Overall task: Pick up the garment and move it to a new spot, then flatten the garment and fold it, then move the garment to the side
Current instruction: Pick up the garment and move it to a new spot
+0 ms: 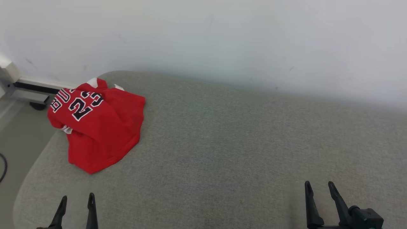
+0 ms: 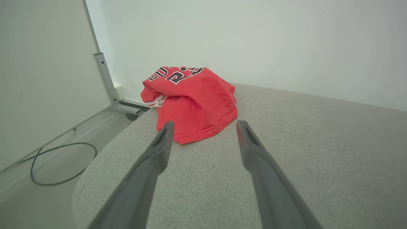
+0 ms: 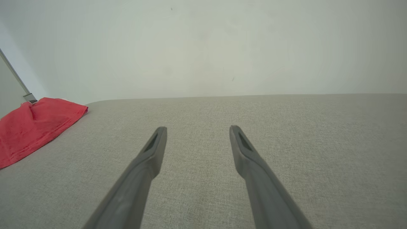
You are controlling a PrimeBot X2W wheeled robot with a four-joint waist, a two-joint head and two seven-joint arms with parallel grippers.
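Red garment [image 1: 105, 130], long axis near-to-far, numbered end farthest.

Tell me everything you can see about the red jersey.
The red jersey is a thin-fabric sports top with black, white-edged lettering and the number 23, plus white trim. It lies crumpled in a loose heap, print upward, at the far left corner of the grey fabric surface, close to the wall. It rests on that surface.

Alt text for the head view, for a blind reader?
A crumpled red jersey numbered 23 lies at the far left of a grey padded surface. The left claw and right claw sit open at the bottom edge, holding nothing.
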